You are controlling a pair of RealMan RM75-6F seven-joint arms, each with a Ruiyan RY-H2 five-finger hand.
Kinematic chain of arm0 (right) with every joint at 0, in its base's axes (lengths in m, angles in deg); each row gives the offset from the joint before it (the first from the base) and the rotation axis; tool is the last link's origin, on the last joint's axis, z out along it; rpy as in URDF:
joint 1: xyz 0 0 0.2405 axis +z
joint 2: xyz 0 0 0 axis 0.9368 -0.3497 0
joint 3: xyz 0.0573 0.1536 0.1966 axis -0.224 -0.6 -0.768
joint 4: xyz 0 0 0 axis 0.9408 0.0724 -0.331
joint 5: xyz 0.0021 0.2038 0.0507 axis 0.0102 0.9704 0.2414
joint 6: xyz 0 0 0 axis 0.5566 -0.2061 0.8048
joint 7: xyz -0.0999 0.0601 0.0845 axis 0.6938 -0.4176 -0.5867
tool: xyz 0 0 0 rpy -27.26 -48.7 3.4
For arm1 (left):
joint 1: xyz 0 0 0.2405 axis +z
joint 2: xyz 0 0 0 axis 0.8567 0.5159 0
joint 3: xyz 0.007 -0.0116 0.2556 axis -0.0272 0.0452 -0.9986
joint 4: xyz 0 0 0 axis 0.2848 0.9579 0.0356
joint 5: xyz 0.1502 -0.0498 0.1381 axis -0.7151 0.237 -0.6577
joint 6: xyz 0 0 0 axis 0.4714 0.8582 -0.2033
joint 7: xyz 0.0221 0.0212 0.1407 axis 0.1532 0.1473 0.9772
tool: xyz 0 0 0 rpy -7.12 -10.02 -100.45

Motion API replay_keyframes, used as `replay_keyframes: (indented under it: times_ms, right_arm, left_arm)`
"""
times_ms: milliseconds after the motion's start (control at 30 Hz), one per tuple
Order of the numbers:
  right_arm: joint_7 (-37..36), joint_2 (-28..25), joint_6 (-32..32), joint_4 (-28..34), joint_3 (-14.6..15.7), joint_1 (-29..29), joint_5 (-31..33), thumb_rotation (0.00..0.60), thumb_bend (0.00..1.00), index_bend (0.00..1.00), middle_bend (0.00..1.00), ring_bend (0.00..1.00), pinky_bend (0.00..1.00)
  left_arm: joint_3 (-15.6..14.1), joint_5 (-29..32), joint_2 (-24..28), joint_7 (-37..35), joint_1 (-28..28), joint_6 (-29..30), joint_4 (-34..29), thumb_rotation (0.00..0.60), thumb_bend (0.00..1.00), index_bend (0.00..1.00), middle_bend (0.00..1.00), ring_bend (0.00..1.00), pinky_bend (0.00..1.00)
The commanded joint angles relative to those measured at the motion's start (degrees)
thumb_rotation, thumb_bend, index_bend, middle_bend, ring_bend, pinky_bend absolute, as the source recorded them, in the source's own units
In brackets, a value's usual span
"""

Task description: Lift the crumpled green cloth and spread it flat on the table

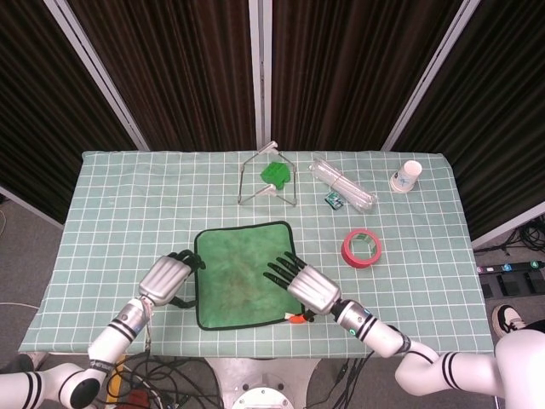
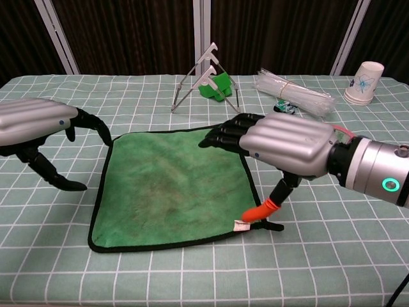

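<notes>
**Green cloth lies flat near the table's front edge**

Dark curtains hang behind a table [image 1: 119, 204] covered in a green-and-white checked cover. The green cloth [image 1: 241, 273] lies spread out close to the front edge, roughly midway along it, a near-square with a dark border and a small white tag at its front right corner. Its surface looks smooth, faintly mottled in the middle.

The right hand [image 2: 287, 144] hovers above the cloth's right edge, fingers extended and apart, holding nothing; its orange-tipped thumb points down to just beside the tag corner, and whether it touches the cloth is hard to tell. The left hand [image 2: 38, 121] is off the cloth's left edge, fingers curved but apart, empty; the chest view cuts off its wrist.

Towards the back edge stand a wire stand [image 1: 268, 177] with something green on it, a clear plastic bundle [image 1: 342, 184], and a paper cup [image 1: 408, 176] near the back right corner. A red tape roll [image 1: 361, 248] sits right of the cloth.
</notes>
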Motion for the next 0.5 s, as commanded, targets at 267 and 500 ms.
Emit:
replay_keyframes:
  times_ms: [267,500]
  right_arm:
    - [3.9,-6.2,-8.4,4.8,-5.7,-6.3,8.8,0.6,0.14,0.08,0.07,0.0,0.01]
    - [0.9,-18.5,-16.5,13.6,-4.1,-15.7,12.7,0.6,0.15,0.08,0.07,0.0,0.0]
  left_arm:
    - [5.8,7.0,-1.0,-3.8,4.5,8.8,3.7,0.6,0.03,0.27,0.25,0.17,0.31]
    - [6.7,8.8,1.0,-6.7,9.5,15.5,4.1,0.6,0.04,0.27,0.25,0.17,0.31]
